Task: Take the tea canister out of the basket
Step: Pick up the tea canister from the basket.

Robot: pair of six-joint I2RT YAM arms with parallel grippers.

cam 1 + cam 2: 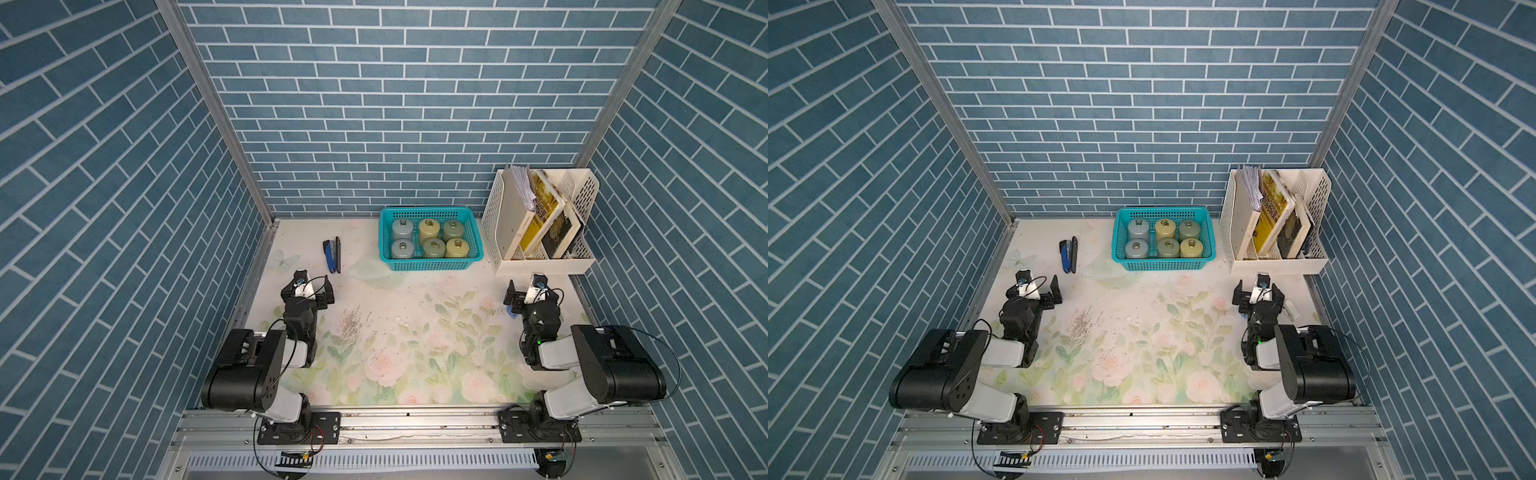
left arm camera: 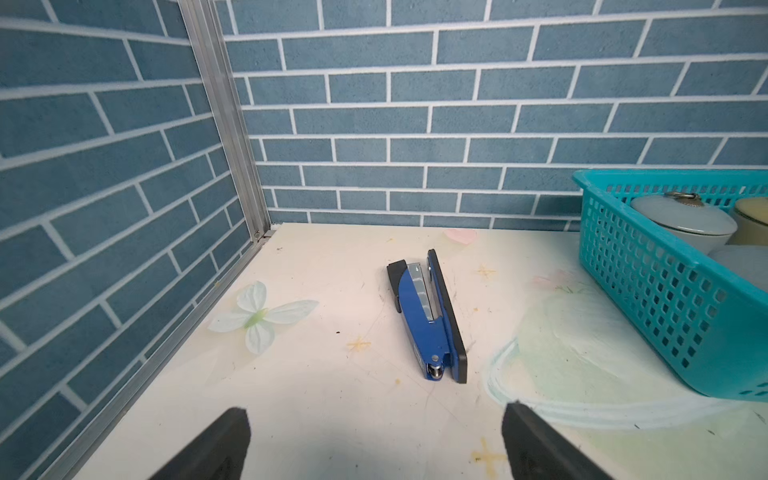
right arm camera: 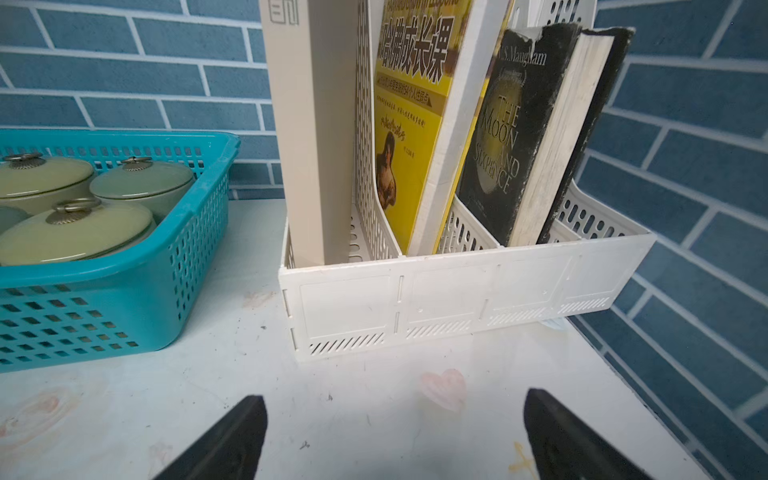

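Tea canisters upright in basket; both end effectors empty, spread.

- The bench wears a pale floral print and faint scuffs
- A teal basket stands at its back edge
- Just beside the basket stands a white file rack
- A blue stapler lies apart, toward the other side
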